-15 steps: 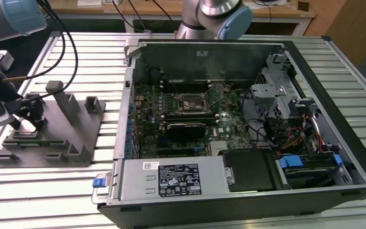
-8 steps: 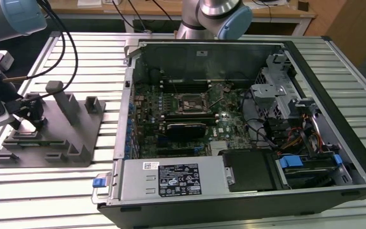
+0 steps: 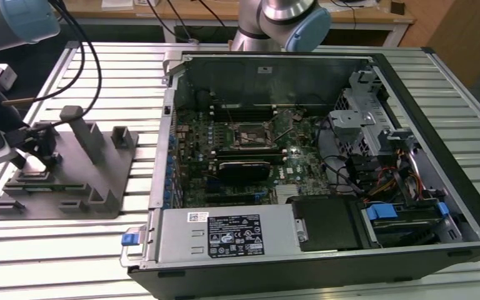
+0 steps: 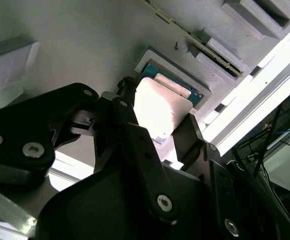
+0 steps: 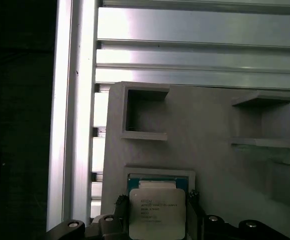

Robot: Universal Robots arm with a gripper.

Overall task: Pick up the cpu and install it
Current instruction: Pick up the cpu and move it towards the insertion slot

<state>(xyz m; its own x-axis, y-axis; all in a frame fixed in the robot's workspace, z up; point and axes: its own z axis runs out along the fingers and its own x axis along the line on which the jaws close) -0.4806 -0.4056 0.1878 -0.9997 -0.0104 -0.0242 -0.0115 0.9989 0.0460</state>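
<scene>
**Exterior view.** The gripper stands over the grey fixture block, at the end of the block farthest from the open computer case. The motherboard socket lies inside that case, well apart from the block. Hazard: the block's upright posts stand just beside the gripper. A sideways move made while low would probably strike one.

**Second wrist view.** The cpu is at its recess in the fixture block, with its silver top towards the camera. Hazard: the fingers bear only on thin edges. An uneven hold would likely let the chip tilt, jam against the recess wall or drop. The jaws are about half open. One black finger lies against each of two opposite edges of the cpu, and no gap shows on either side. This reads as a closed hold on the chip.

**First wrist view.** The cpu lies over the recess, beside two open pockets of the block. The fingers flank it closely on both sides. Whether the chip has left the recess floor cannot be told. Hazard: a lift that is not straight up from the block could catch a corner on the recess rim.
</scene>
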